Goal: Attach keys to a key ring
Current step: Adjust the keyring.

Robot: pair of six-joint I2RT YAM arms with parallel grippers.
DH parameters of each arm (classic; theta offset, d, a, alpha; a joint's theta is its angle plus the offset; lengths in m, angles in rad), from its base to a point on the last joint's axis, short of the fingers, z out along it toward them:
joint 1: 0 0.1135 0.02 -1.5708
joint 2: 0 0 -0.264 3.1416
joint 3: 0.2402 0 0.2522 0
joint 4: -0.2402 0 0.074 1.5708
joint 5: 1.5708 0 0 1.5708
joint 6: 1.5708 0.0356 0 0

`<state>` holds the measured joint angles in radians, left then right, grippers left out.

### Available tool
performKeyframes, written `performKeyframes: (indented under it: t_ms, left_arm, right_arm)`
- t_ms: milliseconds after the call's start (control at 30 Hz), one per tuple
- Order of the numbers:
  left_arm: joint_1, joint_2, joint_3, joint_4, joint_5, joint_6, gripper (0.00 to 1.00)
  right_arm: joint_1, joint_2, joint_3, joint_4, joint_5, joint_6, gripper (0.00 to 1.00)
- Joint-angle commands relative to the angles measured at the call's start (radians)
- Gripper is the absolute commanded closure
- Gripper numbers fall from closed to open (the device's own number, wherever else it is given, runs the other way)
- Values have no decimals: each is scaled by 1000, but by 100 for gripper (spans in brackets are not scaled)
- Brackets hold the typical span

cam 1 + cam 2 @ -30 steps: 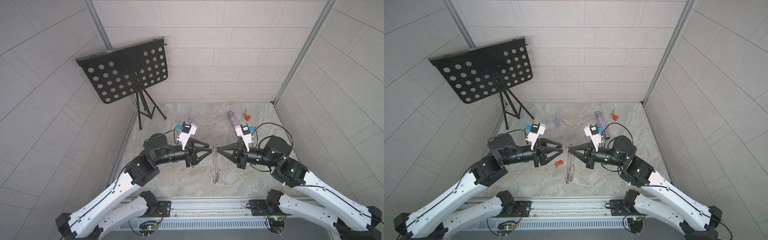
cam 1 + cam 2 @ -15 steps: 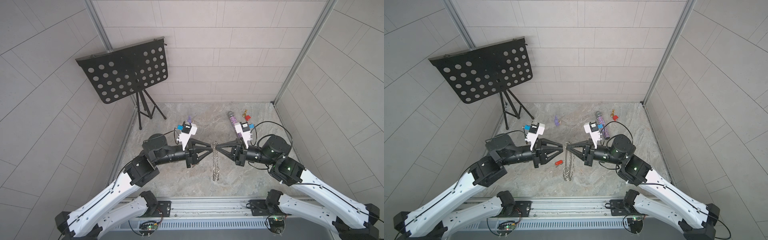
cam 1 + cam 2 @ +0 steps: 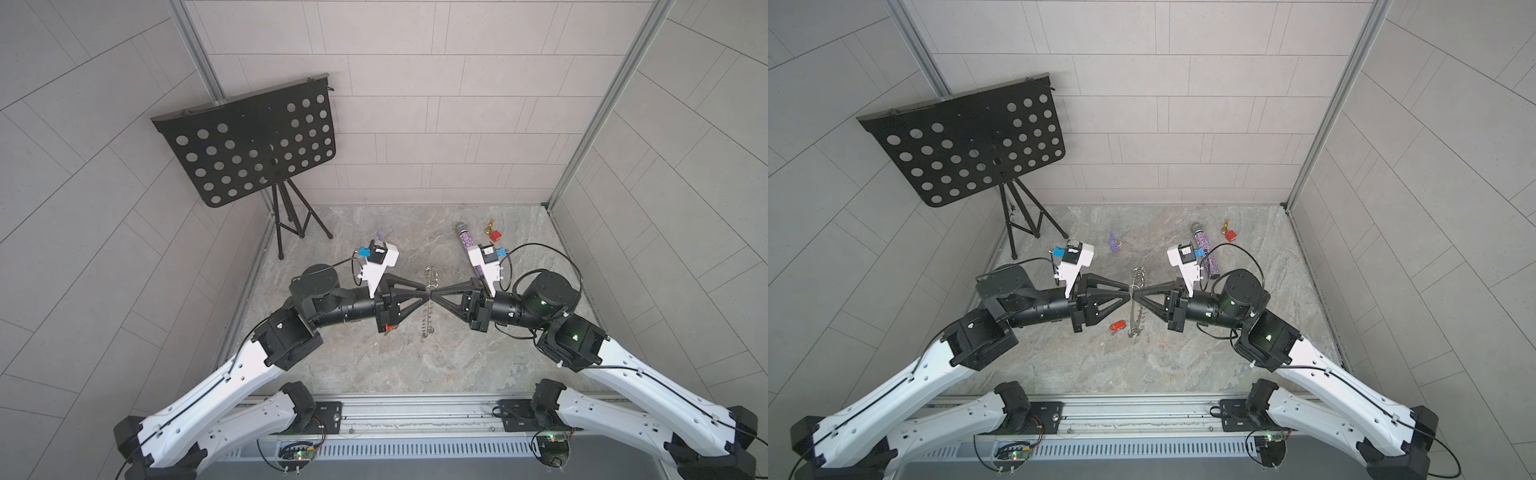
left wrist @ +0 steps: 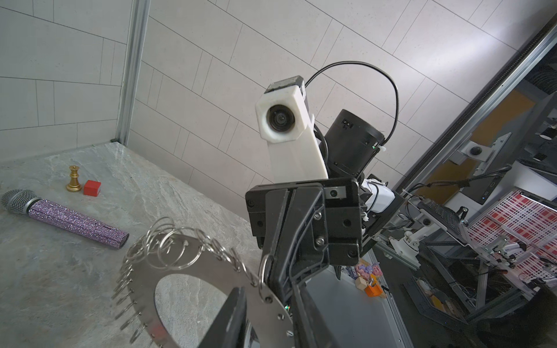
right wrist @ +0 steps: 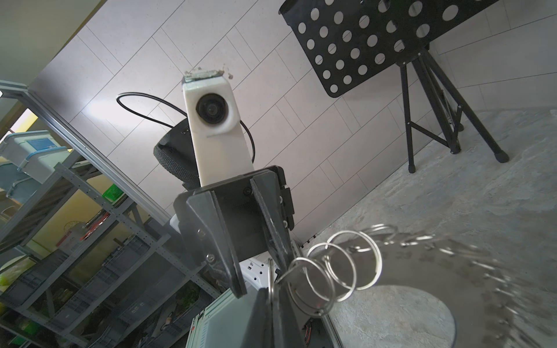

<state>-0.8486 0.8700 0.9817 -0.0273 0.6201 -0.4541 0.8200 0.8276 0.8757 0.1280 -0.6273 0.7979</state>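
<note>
Mid-table, the key ring [image 4: 211, 265], a large flat grey metal disc w/ a wide centre hole & a rim fringed w/ many small silver wire loops, is held upright on edge. It is seen edge-on in both top views. Its rim is clamped by the right gripper [image 3: 434, 296]; whether the lower edge touches the table [image 3: 457, 365] can't be told. The key [image 3: 1118, 325], small & silver w/ an oblong red plastic tag, is seen lying flat on the table. It lies just left of the disc's edge nearest the robot's base, threaded on none of the loops.
</note>
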Motion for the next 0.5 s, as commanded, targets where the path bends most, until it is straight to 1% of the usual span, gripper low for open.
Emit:
performKeyframes:
  t_ms: [0, 267, 467]
  left_arm:
    - [-11, 2, 36, 42, 8, 11, 68]
    - [-18, 3, 37, 47, 5, 15, 70]
    - [-19, 5, 41, 50, 12, 12, 77]
  right_arm:
    - [3, -9, 0, 70, -9, 12, 100]
    - [4, 3, -2, 90, -23, 26, 100]
    - [5, 11, -3, 103, -38, 38, 100]
